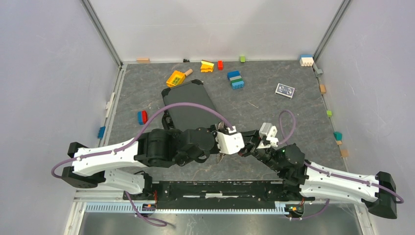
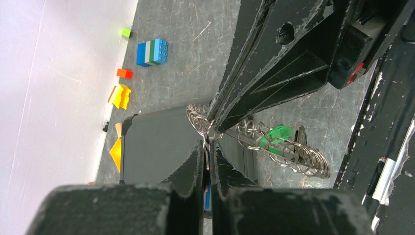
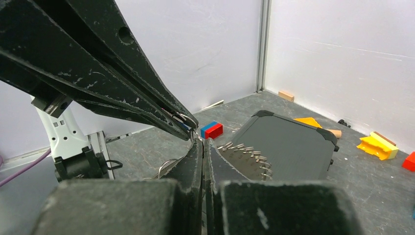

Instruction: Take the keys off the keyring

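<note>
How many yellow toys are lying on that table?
2. A yellow scoop lies just beyond the far-left corner of the dark case; a yellow wedge sits farther back, left of a red brick. Others may be hidden from view.

Our left arm (image 1: 122,152) reaches from its base at the near left corner across toward the middle, with the dark forearm high and close to level and a white wrist block at its end. Our right arm (image 1: 333,178) stretches from the near right corner, slanting up and leftward to meet it. The two wrists sit side by side above the middle of the surface. Our left gripper (image 2: 208,147) has its fingers (image 2: 193,164) pressed almost together, with only a sliver between them. Our right gripper (image 3: 202,143) is fully closed, its fingers (image 3: 188,166) flat against each other. The two sets of tips meet at an angle, touching or very nearly so.
</note>
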Robot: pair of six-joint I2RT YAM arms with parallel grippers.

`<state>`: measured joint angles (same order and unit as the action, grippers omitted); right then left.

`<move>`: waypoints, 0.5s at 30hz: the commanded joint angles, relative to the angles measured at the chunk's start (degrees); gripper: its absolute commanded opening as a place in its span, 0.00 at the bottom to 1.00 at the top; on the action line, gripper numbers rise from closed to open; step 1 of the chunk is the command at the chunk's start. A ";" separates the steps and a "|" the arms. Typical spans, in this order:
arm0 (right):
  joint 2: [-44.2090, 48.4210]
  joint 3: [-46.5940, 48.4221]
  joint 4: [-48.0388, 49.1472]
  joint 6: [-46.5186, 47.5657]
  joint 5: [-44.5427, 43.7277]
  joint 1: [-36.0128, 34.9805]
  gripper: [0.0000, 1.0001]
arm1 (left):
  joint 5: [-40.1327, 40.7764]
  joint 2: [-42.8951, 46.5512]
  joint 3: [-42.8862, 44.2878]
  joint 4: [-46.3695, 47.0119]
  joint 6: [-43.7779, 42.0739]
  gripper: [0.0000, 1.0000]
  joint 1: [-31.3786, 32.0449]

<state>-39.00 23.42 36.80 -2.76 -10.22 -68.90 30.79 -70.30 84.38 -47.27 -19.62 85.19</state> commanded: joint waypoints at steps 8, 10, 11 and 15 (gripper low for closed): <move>2.76 -1.17 2.62 1.01 -12.31 1.23 0.00 | -2.92 1.56 0.76 -0.37 3.65 0.02 0.85; 3.20 -1.40 2.58 1.01 -12.71 1.27 0.00 | -2.92 1.53 0.60 -0.37 3.71 0.02 0.81; 3.38 -1.45 2.66 1.05 -12.95 1.23 0.00 | -2.84 1.57 0.44 -0.37 3.74 0.02 0.79; 4.12 -1.95 2.93 0.93 -13.92 1.23 0.00 | -2.79 1.55 -0.02 -0.38 3.95 0.02 0.79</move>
<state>-36.45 22.44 37.06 -2.94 -12.10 -69.17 29.98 -70.30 84.36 -45.87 -18.04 85.19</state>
